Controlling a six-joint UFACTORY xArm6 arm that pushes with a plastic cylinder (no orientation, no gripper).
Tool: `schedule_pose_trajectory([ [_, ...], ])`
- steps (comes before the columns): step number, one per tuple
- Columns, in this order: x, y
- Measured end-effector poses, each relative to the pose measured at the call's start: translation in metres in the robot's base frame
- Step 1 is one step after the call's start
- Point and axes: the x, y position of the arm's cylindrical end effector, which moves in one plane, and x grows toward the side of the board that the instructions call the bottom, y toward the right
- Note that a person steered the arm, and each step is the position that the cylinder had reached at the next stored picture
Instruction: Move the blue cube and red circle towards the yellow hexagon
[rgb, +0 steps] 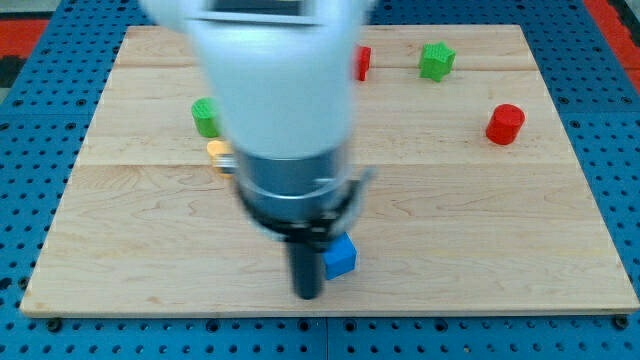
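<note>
— Nearest the camera, what shows?

— My tip (307, 294), the rod's dark lower end, low in the frame just left of centre, close to the bottom edge of the wooden board (480, 240). It has no claw to open or close, and it grasps nothing.

— And the blue cube?

— The blue cube (340, 257) sits just to the right of my tip, touching the rod or nearly so; the blur keeps me from telling which.

— The red circle?

— The red circle (505, 124) stands in the upper right of the frame, well apart from my tip and the cube.

— The yellow hexagon?

— Hidden behind the arm's white body; the yellow-orange sliver (217, 151) that peeks out at the left of the arm, left of centre, is a heart, mostly hidden. A green block (205, 116) lies just above it, also partly covered.

— Anything else?

— A green star-like block (436, 60) near the top, right of centre, and another red block (363, 63) to its left, half behind the arm.
</note>
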Motion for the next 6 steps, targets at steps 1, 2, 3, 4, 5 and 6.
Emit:
schedule_pose_trajectory([
  [1, -0.034, 0.020],
  [2, -0.049, 0.040],
  [3, -0.070, 0.046],
  [4, -0.103, 0.017],
  [5, -0.087, 0.060],
  [6, -0.107, 0.173],
])
